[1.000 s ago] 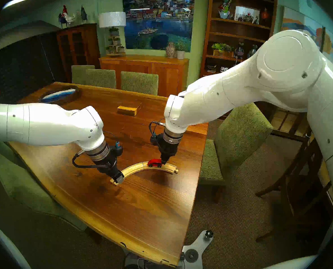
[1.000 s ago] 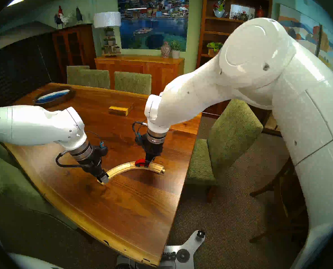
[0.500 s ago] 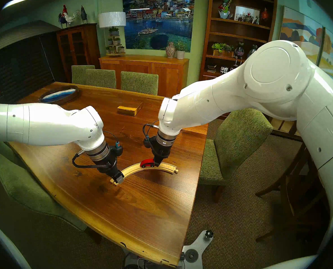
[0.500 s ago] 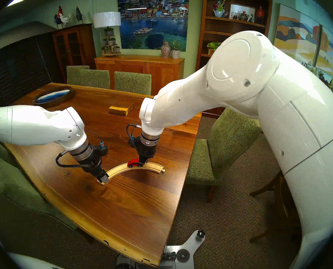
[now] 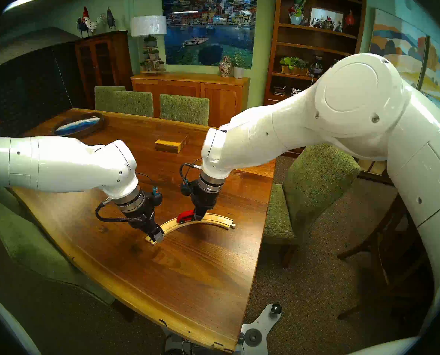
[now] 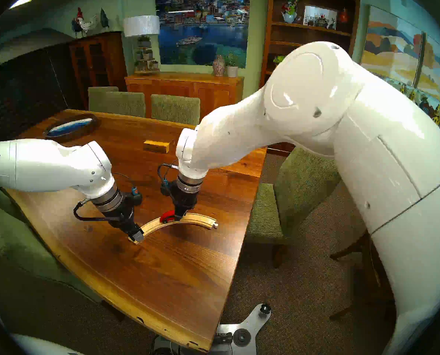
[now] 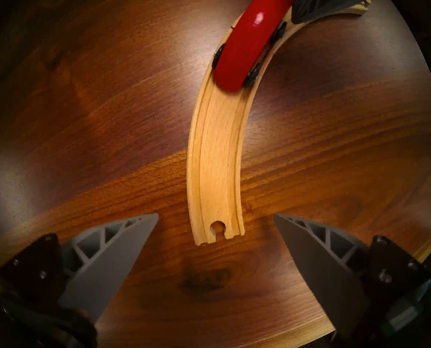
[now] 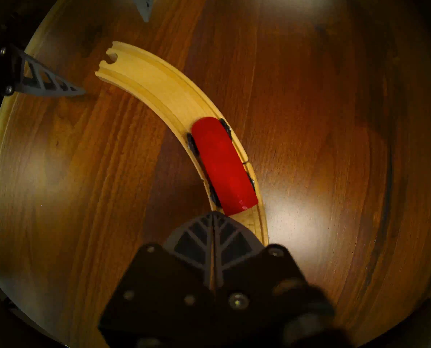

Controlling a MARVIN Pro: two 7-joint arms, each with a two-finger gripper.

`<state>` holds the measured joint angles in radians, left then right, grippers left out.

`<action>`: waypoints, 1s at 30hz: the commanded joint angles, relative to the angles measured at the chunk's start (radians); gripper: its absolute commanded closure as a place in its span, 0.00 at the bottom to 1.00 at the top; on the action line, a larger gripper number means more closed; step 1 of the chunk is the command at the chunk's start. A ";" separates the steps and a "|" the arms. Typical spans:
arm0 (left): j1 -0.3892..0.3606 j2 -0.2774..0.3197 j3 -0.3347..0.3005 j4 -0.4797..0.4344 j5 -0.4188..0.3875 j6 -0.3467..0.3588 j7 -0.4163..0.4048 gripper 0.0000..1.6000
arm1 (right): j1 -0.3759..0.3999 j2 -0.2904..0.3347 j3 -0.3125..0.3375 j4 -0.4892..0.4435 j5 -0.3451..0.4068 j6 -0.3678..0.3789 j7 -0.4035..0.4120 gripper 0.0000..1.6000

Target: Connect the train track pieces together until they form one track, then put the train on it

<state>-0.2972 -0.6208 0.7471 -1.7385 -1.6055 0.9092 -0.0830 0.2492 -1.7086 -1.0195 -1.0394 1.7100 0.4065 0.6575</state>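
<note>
The two train track pieces lie joined as one pale curved track point(image 5: 215, 218) point(image 7: 217, 164) on the table. The red train point(image 5: 185, 215) point(image 8: 222, 164) stands on it with its wheels in the grooves, over the joint between the pieces. My right gripper point(image 5: 198, 217) point(image 8: 213, 213) is shut, holds nothing, and its tips touch the train's rear end. My left gripper point(image 5: 155, 238) point(image 7: 215, 214) is open at the track's socket end. One of its fingers point(image 7: 124, 252) stands on each side of that end, apart from the wood.
A rectangular wooden block point(image 5: 171, 145) lies farther back on the table. A dark oval dish point(image 5: 79, 125) sits at the far left. A green chair point(image 5: 313, 182) stands at the table's right edge, and others stand behind the table.
My right gripper has moved left along the track, still shut, and the train has rolled left ahead of it onto the joint. The left arm has not moved.
</note>
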 commanded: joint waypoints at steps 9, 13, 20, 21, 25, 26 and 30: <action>-0.028 0.000 -0.021 -0.002 -0.001 0.000 0.000 0.00 | 0.047 0.018 0.001 -0.003 0.002 0.013 0.006 1.00; -0.028 0.000 -0.021 -0.002 -0.001 0.000 0.000 0.00 | 0.058 0.026 -0.008 -0.016 0.001 0.032 -0.003 1.00; -0.028 0.000 -0.021 -0.002 -0.001 0.000 0.000 0.00 | 0.062 0.032 -0.007 -0.021 0.001 0.031 -0.015 1.00; -0.028 0.000 -0.021 -0.002 -0.001 0.000 0.000 0.00 | 0.060 0.031 -0.007 -0.016 0.000 0.029 -0.016 1.00; -0.028 0.000 -0.021 -0.002 -0.001 0.000 0.000 0.00 | 0.054 0.022 -0.006 0.009 -0.006 0.027 -0.011 1.00; -0.028 0.000 -0.021 -0.002 -0.001 0.000 0.000 0.00 | 0.052 0.020 -0.006 0.015 -0.007 0.026 -0.008 1.00; -0.028 0.000 -0.021 -0.002 -0.001 0.000 0.000 0.00 | 0.040 0.007 -0.005 0.048 -0.014 0.025 0.006 1.00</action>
<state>-0.2969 -0.6208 0.7469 -1.7385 -1.6054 0.9092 -0.0830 0.2686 -1.6917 -1.0322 -1.0511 1.7084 0.4407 0.6419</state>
